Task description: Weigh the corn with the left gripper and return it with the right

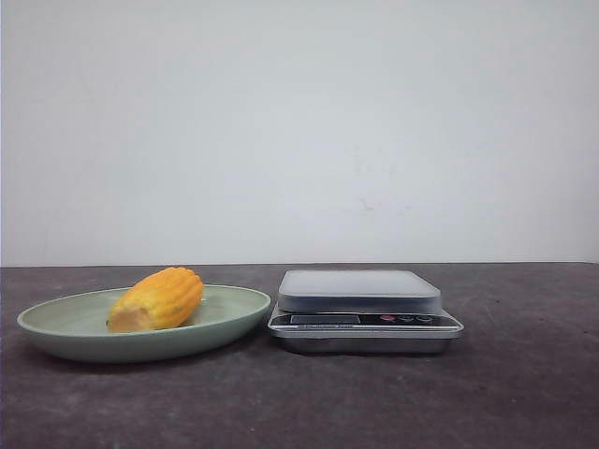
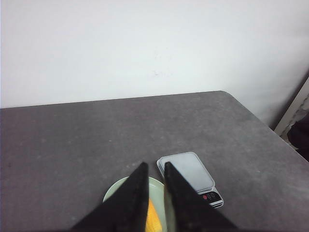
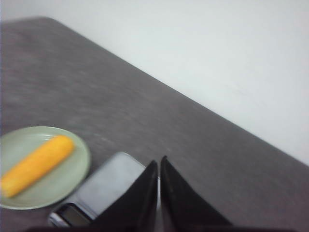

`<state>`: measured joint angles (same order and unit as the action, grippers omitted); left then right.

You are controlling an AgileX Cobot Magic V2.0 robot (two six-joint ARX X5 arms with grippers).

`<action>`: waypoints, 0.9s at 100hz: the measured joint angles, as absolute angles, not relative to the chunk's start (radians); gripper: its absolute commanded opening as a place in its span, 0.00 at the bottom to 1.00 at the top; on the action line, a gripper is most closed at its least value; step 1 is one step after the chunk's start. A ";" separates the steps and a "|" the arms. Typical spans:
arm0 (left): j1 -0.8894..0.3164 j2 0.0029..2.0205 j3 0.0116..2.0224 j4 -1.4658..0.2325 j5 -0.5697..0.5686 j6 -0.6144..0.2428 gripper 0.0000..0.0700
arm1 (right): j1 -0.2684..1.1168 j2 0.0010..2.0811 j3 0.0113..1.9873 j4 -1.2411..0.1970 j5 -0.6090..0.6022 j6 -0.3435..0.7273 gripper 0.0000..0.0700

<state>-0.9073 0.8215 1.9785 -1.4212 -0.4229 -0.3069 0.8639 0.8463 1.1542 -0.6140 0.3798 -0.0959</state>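
Front view: corn [image 1: 156, 299] lay on its side in a pale green plate [image 1: 56, 329], cut end toward the camera, rounded end pointing back toward the scale [image 1: 360, 309]; plate and scale stood just beside each other on the dark table [image 1: 524, 393]; no arm showed in this view.
Left wrist view: left gripper [image 2: 155, 170] hung above the plate, its fingers [image 2: 139, 193] only a narrow gap apart and holding nothing; a strip of corn showed in that gap, below the tips; the scale sat beyond and to one side of the tips.
Right wrist view: right gripper [image 3: 159, 163] hovered over the scale's platform with its fingers [image 3: 145, 198] pressed nearly together, a thin slit between them, empty; corn lay well off to the side of these fingers, full length on the plate; picture was blurred.
Handling, judged: cob looked stiff and light, so a firm squeeze should not have crushed it; the rounded, ribbed surface could have rolled or slipped under slim tapered fingers.
Where to hold, judged: across the thick middle, fingers either side of the long axis, not at the tapering rounded end.
Before the grasp, judged: left fingers needed to spread wider than the cob.
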 measured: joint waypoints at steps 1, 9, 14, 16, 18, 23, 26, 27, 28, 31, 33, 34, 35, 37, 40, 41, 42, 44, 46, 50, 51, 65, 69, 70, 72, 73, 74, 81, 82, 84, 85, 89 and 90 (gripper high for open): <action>-0.907 0.822 1.979 -1.421 -0.423 -0.307 0.02 | 0.852 0.842 1.147 -0.609 0.371 -0.096 0.00; -0.907 0.822 1.979 -1.421 -0.423 -0.307 0.02 | 0.752 0.794 1.061 -0.537 0.286 -0.098 0.00; -0.907 0.822 1.979 -1.421 -0.423 -0.307 0.02 | 0.694 0.754 0.992 -0.475 0.230 -0.100 0.00; -0.907 0.822 1.979 -1.421 -0.423 -0.307 0.02 | 0.672 0.737 0.962 -0.447 0.212 -0.101 0.00; -0.907 0.822 1.979 -1.421 -0.423 -0.307 0.02 | 0.652 0.718 0.930 -0.418 0.196 -0.101 0.00; -0.907 0.822 1.979 -1.421 -0.423 -0.307 0.02 | 0.601 0.664 0.845 -0.352 0.178 -0.101 0.00; -0.907 0.822 1.979 -1.421 -0.423 -0.307 0.02 | 0.572 0.627 0.791 -0.317 0.174 -0.101 0.00; -0.907 0.822 1.979 -1.422 -0.423 -0.307 0.02 | 0.562 0.613 0.772 -0.308 0.170 -0.101 0.00; -0.907 0.822 1.979 -1.421 -0.423 -0.307 0.02 | 0.552 0.599 0.754 -0.298 0.166 -0.101 0.00; -0.907 0.822 1.979 -1.421 -0.423 -0.307 0.02 | 0.522 0.557 0.697 -0.274 0.153 -0.101 0.00; -0.907 0.822 1.979 -1.422 -0.423 -0.307 0.02 | 0.500 0.526 0.657 -0.257 0.147 -0.101 0.00; -0.907 0.822 1.979 -1.421 -0.423 -0.307 0.02 | 0.490 0.512 0.639 -0.249 0.144 -0.100 0.00; -0.907 0.822 1.979 -1.421 -0.423 -0.307 0.02 | 0.479 0.497 0.619 -0.242 0.140 -0.100 0.00; -0.907 0.822 1.979 -1.421 -0.423 -0.307 0.02 | 0.456 0.467 0.581 -0.228 0.131 -0.099 0.00; -0.907 0.822 1.979 -1.421 -0.423 -0.307 0.02 | 0.421 0.419 0.525 -0.207 0.119 -0.096 0.00; -0.907 0.822 1.979 -1.421 -0.423 -0.307 0.02 | 0.409 0.404 0.506 -0.200 0.115 -0.096 0.00; -0.907 0.822 1.979 -1.421 -0.423 -0.307 0.02 | 0.397 0.389 0.488 -0.193 0.111 -0.094 0.00; -0.907 0.822 1.979 -1.421 -0.423 -0.307 0.02 | 0.373 0.358 0.451 -0.179 0.102 -0.089 0.00; -0.907 0.822 1.979 -1.422 -0.423 -0.307 0.02 | 0.349 0.327 0.416 -0.164 0.094 -0.084 0.00; -0.907 0.822 1.979 -1.421 -0.423 -0.307 0.02 | 0.300 0.271 0.347 -0.124 0.076 -0.072 0.00; -0.907 0.822 1.979 -1.421 -0.423 -0.307 0.02 | 0.288 0.258 0.330 -0.115 0.072 -0.069 0.00; -0.907 0.822 1.979 -1.422 -0.423 -0.307 0.02 | 0.154 0.140 0.122 -0.002 0.019 -0.006 0.00; -0.907 0.822 1.979 -1.422 -0.423 -0.307 0.02 | 0.133 0.117 0.079 0.004 -0.001 0.010 0.00; -0.907 0.822 1.979 -1.421 -0.423 -0.307 0.02 | 0.128 0.112 0.069 0.004 -0.007 0.014 0.00; -0.907 0.822 1.979 -1.421 -0.423 -0.307 0.02 | 0.121 0.101 0.052 0.005 -0.017 0.022 0.00; -0.907 0.822 1.979 -1.422 -0.423 -0.307 0.02 | 0.117 0.096 0.044 0.004 -0.023 0.026 0.00; -0.907 0.822 1.979 -1.421 -0.423 -0.307 0.02 | 0.114 0.091 0.036 0.004 -0.027 0.030 0.00; -0.907 0.822 1.979 -1.421 -0.423 -0.307 0.02 | 0.094 0.057 0.014 -0.038 -0.045 0.054 0.00; -0.907 0.822 1.979 -1.422 -0.423 -0.307 0.02 | 0.091 0.053 0.014 -0.044 -0.049 0.058 0.00; -0.907 0.822 1.979 -1.421 -0.423 -0.307 0.02 | 0.086 0.044 0.014 -0.060 -0.051 0.061 0.00; -0.907 0.822 1.979 -1.421 -0.423 -0.307 0.02 | 0.084 0.040 0.014 -0.070 -0.052 0.063 0.00; -0.907 0.822 1.979 -1.421 -0.423 -0.307 0.02 | 0.075 0.016 0.014 -0.119 -0.052 0.069 0.00; -0.907 0.822 1.979 -1.421 -0.423 -0.307 0.02 | 0.074 0.010 0.014 -0.133 -0.053 0.069 0.00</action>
